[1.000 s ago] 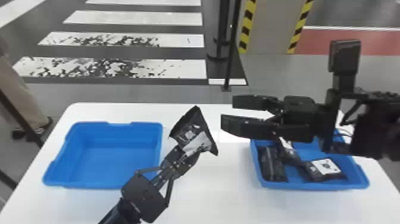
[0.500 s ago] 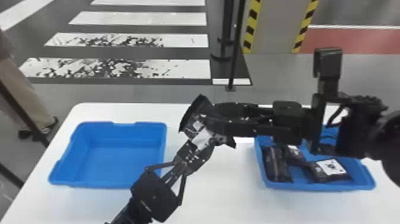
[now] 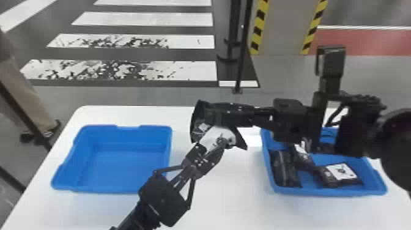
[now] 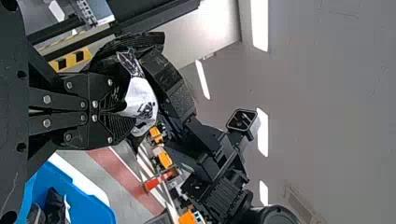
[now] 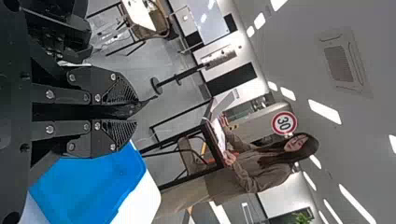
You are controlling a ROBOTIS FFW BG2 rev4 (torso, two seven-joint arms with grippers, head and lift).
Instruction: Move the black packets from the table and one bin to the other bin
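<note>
Treat this as a mid-air handover, probably left to right. Your left gripper (image 4: 125, 113) is closed on the near end of the black plastic packet with a white label (image 3: 217, 137), held above the white table (image 3: 229, 202) between the bins. Your right gripper (image 5: 136, 111) is narrowed on it from the side, though you cannot tell how firm that pinch is. Confirm it before you loosen the left, then back the left straight out so the film doesn't drag. Carry the packet level to the blue plastic bin with packets (image 3: 330, 192) and lower it gently.
</note>
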